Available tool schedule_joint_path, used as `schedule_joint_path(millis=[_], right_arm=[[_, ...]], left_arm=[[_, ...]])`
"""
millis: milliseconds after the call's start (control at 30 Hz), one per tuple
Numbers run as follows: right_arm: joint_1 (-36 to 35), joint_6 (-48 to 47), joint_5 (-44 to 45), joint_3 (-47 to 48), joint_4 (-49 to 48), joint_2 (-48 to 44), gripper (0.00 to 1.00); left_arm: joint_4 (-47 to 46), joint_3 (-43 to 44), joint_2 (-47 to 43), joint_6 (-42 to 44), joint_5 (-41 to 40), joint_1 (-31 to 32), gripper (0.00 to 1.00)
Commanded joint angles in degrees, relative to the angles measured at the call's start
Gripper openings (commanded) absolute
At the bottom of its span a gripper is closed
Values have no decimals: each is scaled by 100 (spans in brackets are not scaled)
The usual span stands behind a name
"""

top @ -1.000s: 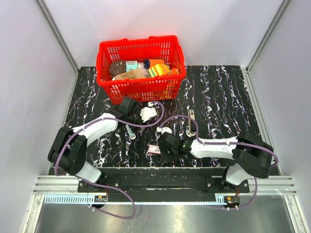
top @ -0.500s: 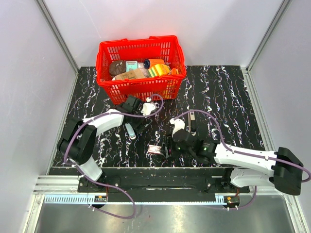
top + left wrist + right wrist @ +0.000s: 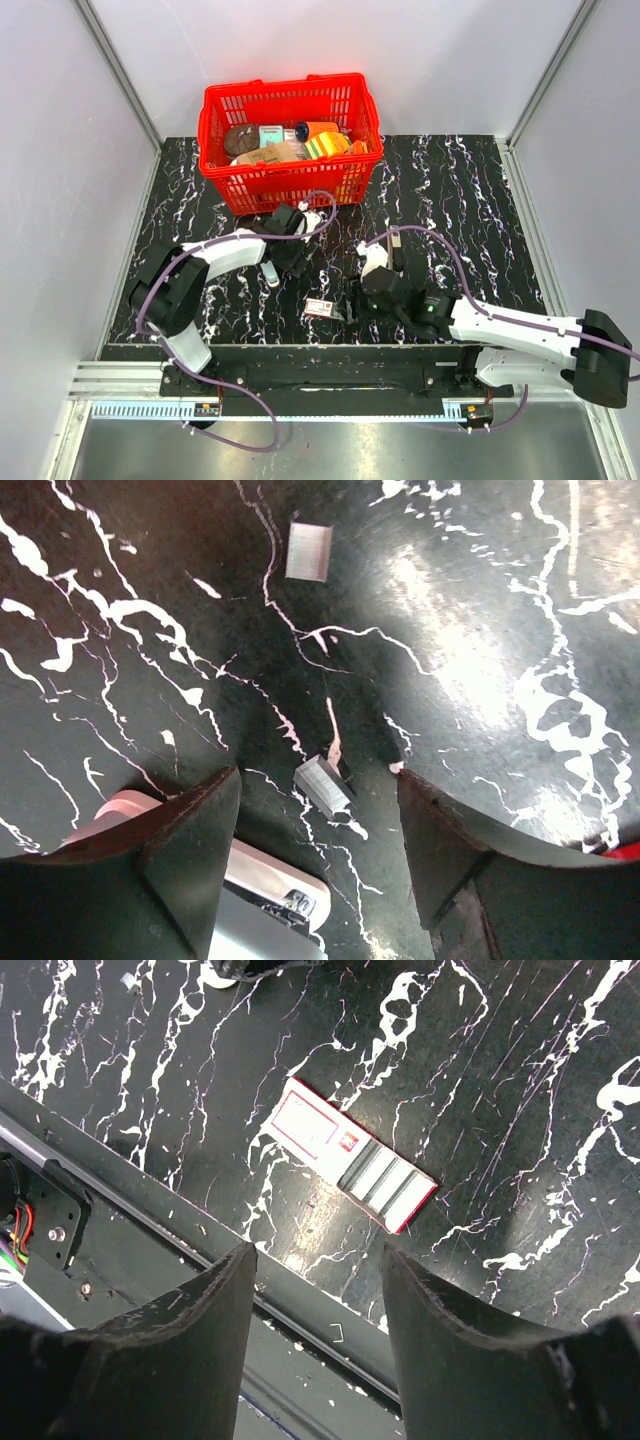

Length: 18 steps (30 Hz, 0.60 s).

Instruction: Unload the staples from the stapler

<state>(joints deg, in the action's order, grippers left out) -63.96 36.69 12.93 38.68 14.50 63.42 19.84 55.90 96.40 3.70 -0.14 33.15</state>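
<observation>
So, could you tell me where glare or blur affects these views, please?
Left wrist view: broad glare on the tabletop, claw fingers dark and soft. Right wrist view: small box sharp, faint sheen beside it. Top view: evenly lit.

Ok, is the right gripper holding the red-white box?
No, the box lies on the table, beyond the open right gripper.

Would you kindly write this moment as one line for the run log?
left fingers: open above staple strip | right fingers: open above staple box | stapler: on table, not held
</observation>
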Motion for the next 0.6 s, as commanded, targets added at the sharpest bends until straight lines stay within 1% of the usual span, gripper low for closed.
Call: schedule_joint_path(millis=[0, 100, 200, 333, 433, 567], right_arm=[[-11, -4, 263, -132, 26, -408, 58], [-19, 5, 315, -185, 96, -567, 56], [-11, -39, 386, -194, 167, -655, 55], [-11, -118, 412, -150, 202, -620, 55], [-11, -162, 412, -123, 255, -585, 55], [-19, -223, 421, -132, 281, -620, 55]], left_arm=[[-32, 202, 273, -669, -416, -1, 68], [82, 281, 406, -757, -373, -1, 64], [117, 334, 493, -748, -285, 34, 54], [187, 387, 503, -713, -311, 139, 47], [301, 386, 389, -687, -329, 201, 44], [425, 299, 125, -626, -503, 254, 44]])
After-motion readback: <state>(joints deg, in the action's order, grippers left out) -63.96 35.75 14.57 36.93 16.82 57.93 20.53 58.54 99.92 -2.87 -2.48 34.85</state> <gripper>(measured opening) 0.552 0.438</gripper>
